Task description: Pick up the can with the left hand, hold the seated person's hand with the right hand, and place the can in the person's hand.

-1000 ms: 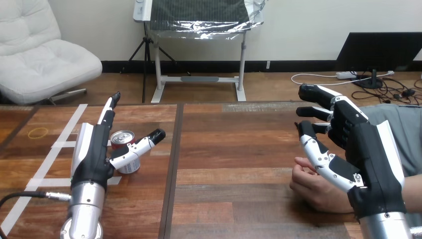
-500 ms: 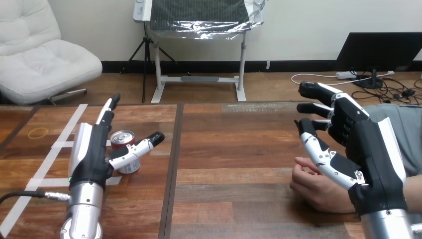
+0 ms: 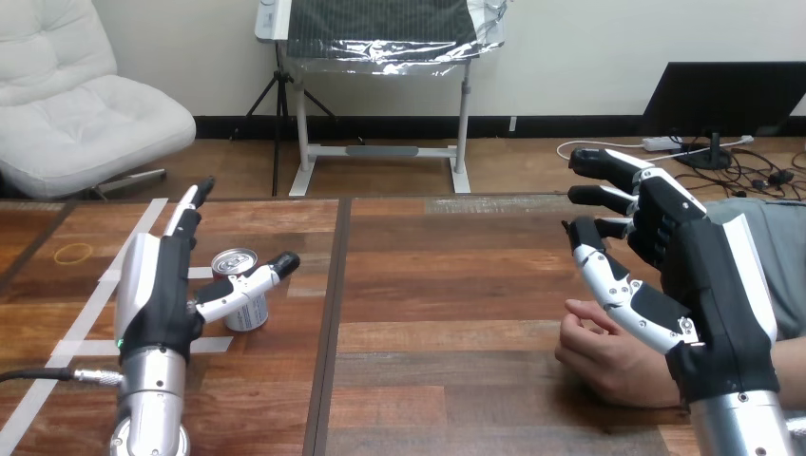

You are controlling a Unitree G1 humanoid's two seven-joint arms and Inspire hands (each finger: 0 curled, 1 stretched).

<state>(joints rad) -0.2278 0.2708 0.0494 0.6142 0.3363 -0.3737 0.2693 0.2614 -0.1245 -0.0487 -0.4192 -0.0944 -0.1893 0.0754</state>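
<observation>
The wooden bench (image 3: 447, 285) is made of dark planks, with a seam (image 3: 331, 313) running front to back left of its middle. The can (image 3: 239, 302) stands upright on the left half, its silver top facing up, among strips of white tape (image 3: 95, 321) stuck to the wood. The left hand (image 3: 152, 290) is just beside the can on its left, edge-on with the white back shell towards the camera. Its fingers (image 3: 187, 211) are straight and point away across the bench, and its thumb (image 3: 249, 282) reaches out to the right, crossing in front of the can's upper part. The hand is open and nothing is gripped; I cannot tell whether the thumb touches the can. A thin yellow ring (image 3: 73, 253) lies flat near the left edge, beyond the tape.

Well apart, on the right half, the person's hand (image 3: 604, 359) rests on the bench with loosely curled fingers. The right hand (image 3: 708, 275) is raised over it, open, with its fingers spread towards the left and its thumb angled above the person's knuckles. Whether the two touch cannot be told.
</observation>
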